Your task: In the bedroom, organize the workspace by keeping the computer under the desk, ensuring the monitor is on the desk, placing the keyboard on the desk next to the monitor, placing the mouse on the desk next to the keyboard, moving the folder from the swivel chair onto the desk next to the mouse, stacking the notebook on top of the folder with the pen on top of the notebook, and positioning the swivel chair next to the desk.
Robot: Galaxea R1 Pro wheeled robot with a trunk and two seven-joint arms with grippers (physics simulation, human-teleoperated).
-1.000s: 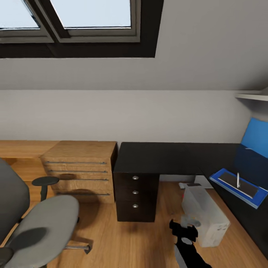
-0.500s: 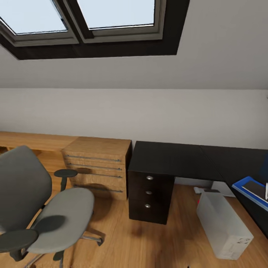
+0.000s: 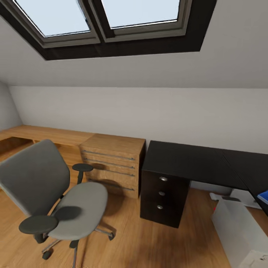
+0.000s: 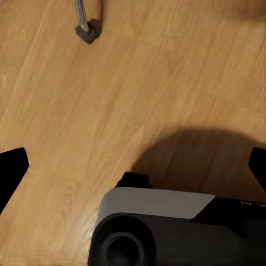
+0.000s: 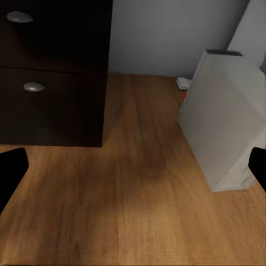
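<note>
While both claws hung wide apart and empty over the wood floor (image 4: 111,111), left gripper (image 4: 133,166), right gripper (image 5: 133,172), swivel chair (image 3: 56,201) well apart from the desk (image 3: 186,162), computer (image 5: 224,127) beside its drawer unit (image 5: 52,77), folder (image 3: 263,196) at the desk's right edge, no legible writing.

I see a skylight (image 3: 108,22) in the sloped pale-grey wall (image 3: 149,108), a light-wood chest of drawers (image 3: 113,163) beside a low wooden bench (image 3: 44,134), and a wood floor (image 3: 149,242).

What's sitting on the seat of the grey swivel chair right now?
Nothing lies on the grey swivel chair seat; the cushion is bare. The near black padded armrest covers a small patch of it.
</note>
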